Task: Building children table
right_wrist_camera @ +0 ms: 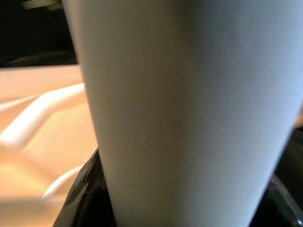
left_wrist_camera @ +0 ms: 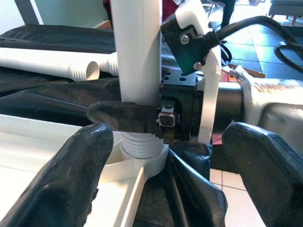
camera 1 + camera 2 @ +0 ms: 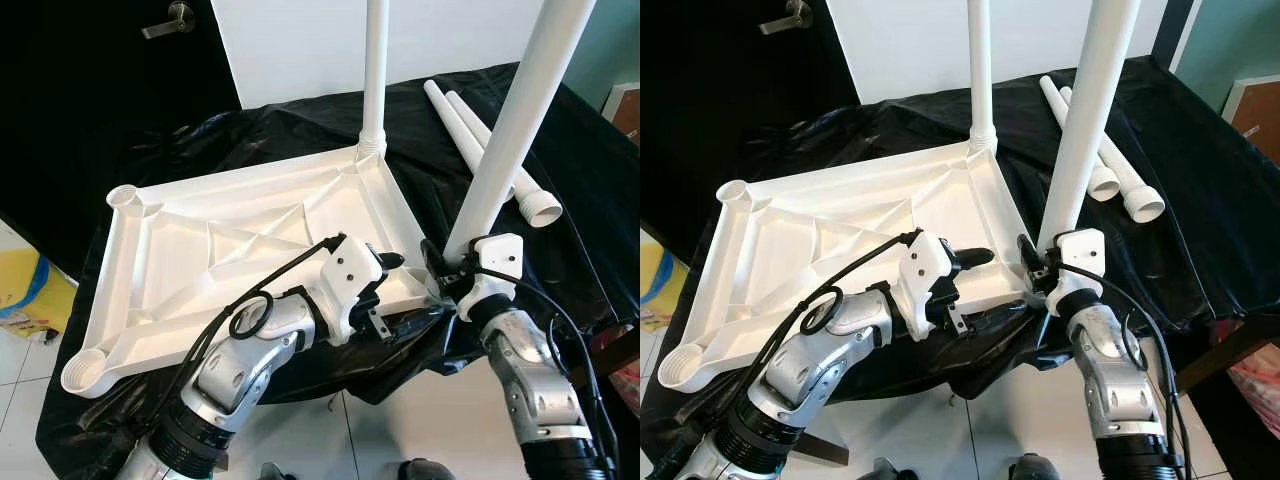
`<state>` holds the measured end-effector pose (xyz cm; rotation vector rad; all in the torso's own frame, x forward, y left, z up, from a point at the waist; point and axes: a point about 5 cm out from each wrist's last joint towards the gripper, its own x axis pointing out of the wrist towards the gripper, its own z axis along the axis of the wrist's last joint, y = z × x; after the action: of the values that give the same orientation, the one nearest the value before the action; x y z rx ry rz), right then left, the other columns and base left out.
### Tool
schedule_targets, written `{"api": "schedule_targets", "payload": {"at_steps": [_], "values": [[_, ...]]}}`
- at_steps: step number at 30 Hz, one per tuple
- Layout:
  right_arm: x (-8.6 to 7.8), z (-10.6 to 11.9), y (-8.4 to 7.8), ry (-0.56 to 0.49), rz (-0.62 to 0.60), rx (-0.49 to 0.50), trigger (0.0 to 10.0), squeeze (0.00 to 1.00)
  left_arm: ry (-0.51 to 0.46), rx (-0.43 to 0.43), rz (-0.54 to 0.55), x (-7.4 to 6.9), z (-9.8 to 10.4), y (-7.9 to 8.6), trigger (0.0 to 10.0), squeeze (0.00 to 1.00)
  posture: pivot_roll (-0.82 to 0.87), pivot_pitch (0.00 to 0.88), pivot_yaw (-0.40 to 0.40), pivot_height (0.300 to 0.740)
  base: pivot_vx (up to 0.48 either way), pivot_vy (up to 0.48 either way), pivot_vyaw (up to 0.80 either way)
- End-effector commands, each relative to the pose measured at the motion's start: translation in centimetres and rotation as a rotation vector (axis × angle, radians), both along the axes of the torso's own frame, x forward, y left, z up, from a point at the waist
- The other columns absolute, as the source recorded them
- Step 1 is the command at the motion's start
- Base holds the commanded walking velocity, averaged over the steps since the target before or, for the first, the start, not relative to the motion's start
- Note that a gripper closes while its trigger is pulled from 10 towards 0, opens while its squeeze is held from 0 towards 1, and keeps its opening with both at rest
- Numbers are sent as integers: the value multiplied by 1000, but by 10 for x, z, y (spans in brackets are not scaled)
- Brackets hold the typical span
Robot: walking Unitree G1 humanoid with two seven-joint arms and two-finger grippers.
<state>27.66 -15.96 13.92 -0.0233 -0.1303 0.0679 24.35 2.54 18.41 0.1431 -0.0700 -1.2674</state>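
Step in hand, as judged: seating the second leg (image 3: 505, 130) into the near-right corner socket of the upturned table top (image 3: 250, 250).

The right gripper (image 3: 445, 272) is pinched on the leg just above its ribbed end, which sits at the socket mouth; whether it is fully home cannot be told. The leg leans a little away from the table top's centre. To do this well it should be brought upright over the socket before it is pressed or twisted down, or the ribs may bind. The left gripper (image 3: 392, 300) lies over the table top's near edge beside that corner, fingers (image 2: 57, 175) spread wide and holding nothing. It is well placed to steady the top.

Materials:
- Table top: white moulded plastic, glossy, rectangular, with raised cross-ribs and round cup sockets at the corners. It likely slides easily on the sheet.
- First leg (image 3: 375, 70): smooth white tube, upright in the far-right corner.
- Two spare legs (image 3: 490, 150): lying side by side beyond the table top's right edge, their open ribbed ends towards the robot.
- Black sheet (image 3: 580, 200): thin, crinkled, shiny, spread under the table top.
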Motion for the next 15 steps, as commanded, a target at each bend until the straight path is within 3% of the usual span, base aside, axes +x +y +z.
{"api": "schedule_targets", "payload": {"at_steps": [1, 4, 10, 15], "values": [[-3, -18, -4, 96, -64, 20, 10000, 0, 1, 20, -39, -2, -4, 1, 10000, 0, -161, 86, 73, 740, 0, 0, 0], [-7, -23, 0, 112, -199, 72, 10000, 0, -7, 23, -30, -2, -4, 1, 10000, 0, -154, 80, 73, 740, 0, 0, 0], [-10, -22, 14, 116, -234, 139, 10000, 0, -20, 25, 16, 1, -4, 1, 10000, 0, -154, 68, 70, 740, 0, 0, 0], [-11, -21, 14, 114, -254, 135, 10000, 0, -28, 27, 42, 4, -3, 1, 10000, 0, -152, 58, 66, 740, 0, 0, 0]]}}
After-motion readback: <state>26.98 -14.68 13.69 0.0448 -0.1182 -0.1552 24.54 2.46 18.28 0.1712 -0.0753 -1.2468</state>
